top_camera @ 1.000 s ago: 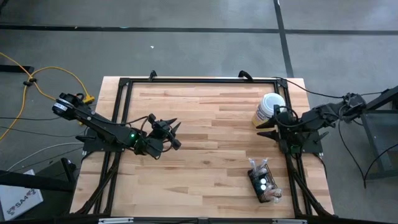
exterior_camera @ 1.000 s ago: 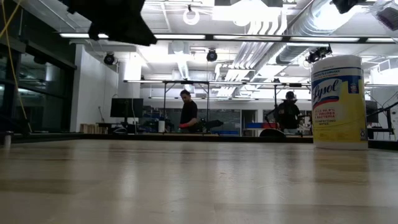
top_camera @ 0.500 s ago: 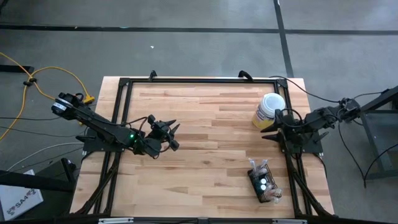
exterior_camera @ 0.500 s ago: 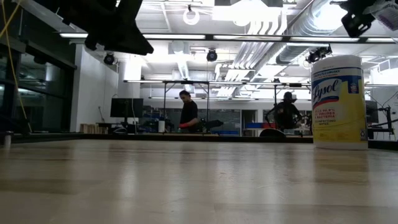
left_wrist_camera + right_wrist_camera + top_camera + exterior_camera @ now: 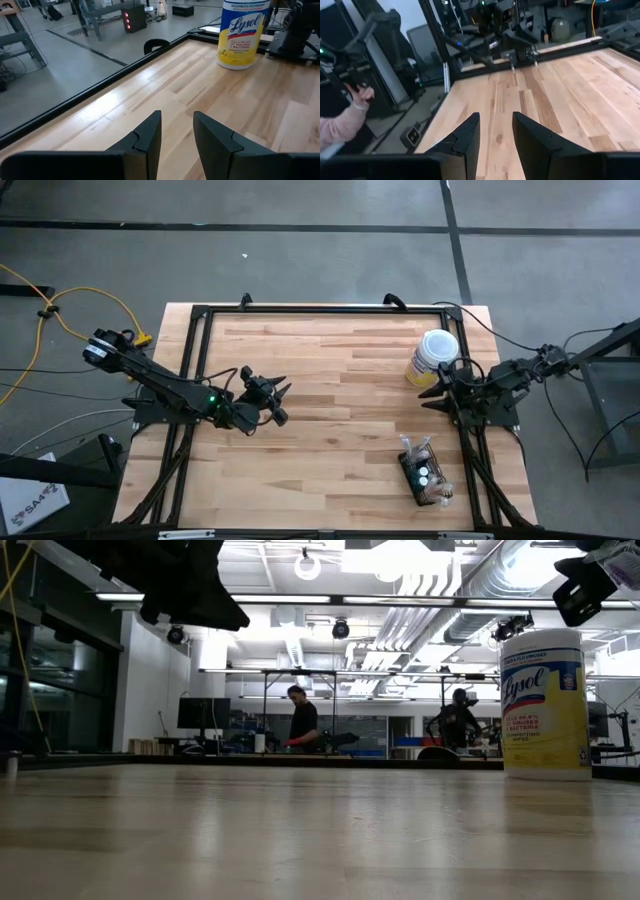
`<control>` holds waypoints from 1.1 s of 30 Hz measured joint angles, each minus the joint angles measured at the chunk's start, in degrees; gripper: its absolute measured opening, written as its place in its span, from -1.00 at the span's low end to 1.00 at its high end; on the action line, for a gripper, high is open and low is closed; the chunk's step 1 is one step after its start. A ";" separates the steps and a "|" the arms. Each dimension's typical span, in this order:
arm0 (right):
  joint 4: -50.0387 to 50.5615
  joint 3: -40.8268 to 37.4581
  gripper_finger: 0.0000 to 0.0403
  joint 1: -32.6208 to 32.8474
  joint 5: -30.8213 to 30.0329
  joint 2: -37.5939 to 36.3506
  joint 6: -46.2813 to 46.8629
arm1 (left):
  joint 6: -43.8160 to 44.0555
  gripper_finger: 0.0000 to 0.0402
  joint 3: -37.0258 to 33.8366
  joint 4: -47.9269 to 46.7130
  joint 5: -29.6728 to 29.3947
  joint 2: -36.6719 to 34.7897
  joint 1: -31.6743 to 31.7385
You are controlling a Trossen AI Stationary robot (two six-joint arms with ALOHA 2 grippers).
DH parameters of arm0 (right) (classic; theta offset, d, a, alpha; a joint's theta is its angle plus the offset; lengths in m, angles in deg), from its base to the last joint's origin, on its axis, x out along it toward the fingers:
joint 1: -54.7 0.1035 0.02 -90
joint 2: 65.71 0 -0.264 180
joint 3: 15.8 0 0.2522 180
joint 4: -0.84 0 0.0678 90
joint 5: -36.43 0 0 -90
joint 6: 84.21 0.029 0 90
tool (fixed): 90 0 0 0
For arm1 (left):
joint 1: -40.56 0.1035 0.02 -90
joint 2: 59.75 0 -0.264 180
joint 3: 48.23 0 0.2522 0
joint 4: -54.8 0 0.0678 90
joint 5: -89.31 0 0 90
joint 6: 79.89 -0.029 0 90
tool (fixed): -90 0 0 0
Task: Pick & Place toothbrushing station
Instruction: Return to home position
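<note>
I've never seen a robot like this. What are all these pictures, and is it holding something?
It is one robot with two dark arms at a wooden table. Each arm ends in a gripper, a pincer with two fingers. One picture looks straight down from above: the left gripper is on the left, the right gripper on the right. One camera sits at table height and looks across the wood. Two more ride on the wrists, so you see each arm's own fingers up close. On the table stand a yellow wipes canister with a white lid, and a small black mesh basket with things in it. Both grippers are open and hold nothing.
</note>
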 joint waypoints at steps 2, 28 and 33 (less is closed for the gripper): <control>-2.54 -1.68 -0.47 -0.02 0.06 -0.55 0.02 | 0.15 -0.46 0.00 0.07 -0.01 0.00 0.00; -28.52 -19.82 -0.47 -0.02 6.12 -0.91 -1.98 | 0.66 -0.46 0.02 0.42 -0.03 0.02 0.00; -23.85 -19.84 -0.47 -0.02 6.94 -0.90 -0.49 | 0.66 -0.46 0.04 0.42 -0.03 0.02 0.00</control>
